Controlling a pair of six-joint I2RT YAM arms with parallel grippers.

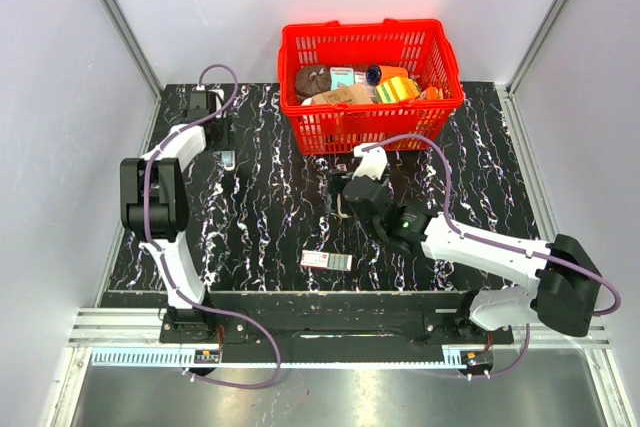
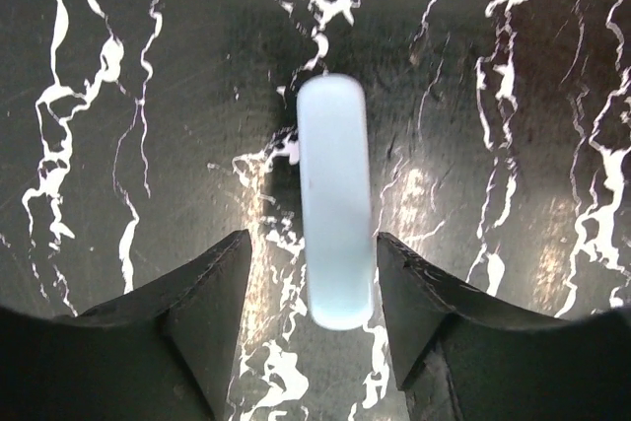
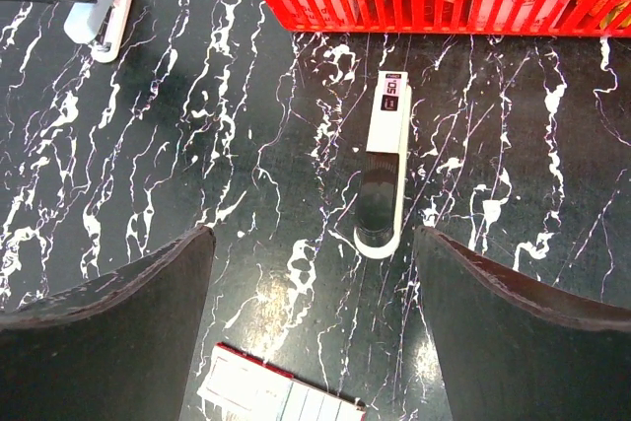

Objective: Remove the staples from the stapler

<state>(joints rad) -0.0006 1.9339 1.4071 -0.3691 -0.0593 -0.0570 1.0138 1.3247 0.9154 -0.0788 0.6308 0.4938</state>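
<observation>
Nearest you on the glossy black, white-veined marble-look tabletop (image 1: 260, 227) lies a flat red-and-white rectangular cardboard box (image 1: 327, 260), well apart from both arms' bases.

Just beyond it, your right gripper (image 3: 314, 244) hangs over the table with its two broad, matte dark fingers (image 3: 118, 322) spread wide and nothing between them. Ahead of that gap lies a long, narrow stapler with a white plastic body and a shiny black top (image 3: 383, 170). It is rounded at its near end, has a small dark label at its far end, and lies flat with its length running toward the basket. You cannot tell from these views whether its magazine is shut. You also cannot pick out the thin silvery strip of staples in any view, so where it is cannot be told.

Farther off on the left, your left gripper (image 2: 314, 239) is parted, its blunt dark fingertips (image 2: 212, 293) flanking a smooth, pale bluish-white plastic stapler with rounded ends (image 2: 335, 194). The right fingertip sits just beside it, the left stands a little off, and you cannot tell whether either is touching.

At the far edge stands the red plastic lattice basket (image 1: 370, 117), holding an assortment of brown, yellow and orange packets.
</observation>
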